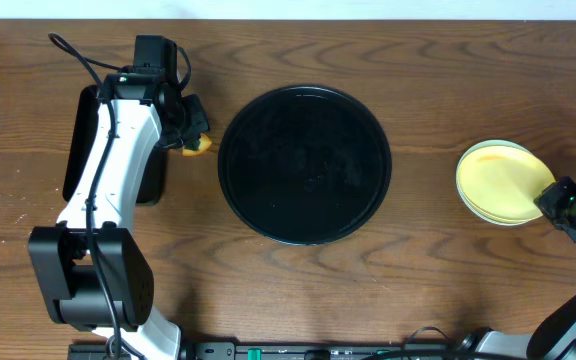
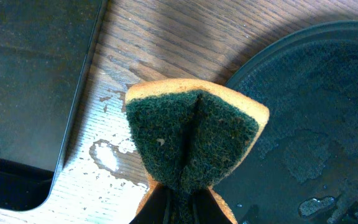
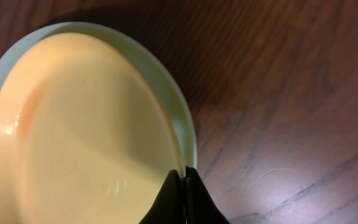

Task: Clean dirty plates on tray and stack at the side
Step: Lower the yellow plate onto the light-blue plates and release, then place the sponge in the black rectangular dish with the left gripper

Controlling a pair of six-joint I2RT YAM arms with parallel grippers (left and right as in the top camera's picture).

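Note:
The round black tray sits mid-table with nothing on it but wet patches; it also shows in the left wrist view. A pale yellow plate lies tilted on top of a light blue plate at the right side of the table. My right gripper is shut and empty at the yellow plate's near rim, with the blue plate's rim showing beneath. My left gripper is shut on a green-and-yellow sponge just left of the tray. A third plate is not visible.
A rectangular black tray lies at the left under my left arm; it also shows in the left wrist view. Water drops lie on the wood between it and the round tray.

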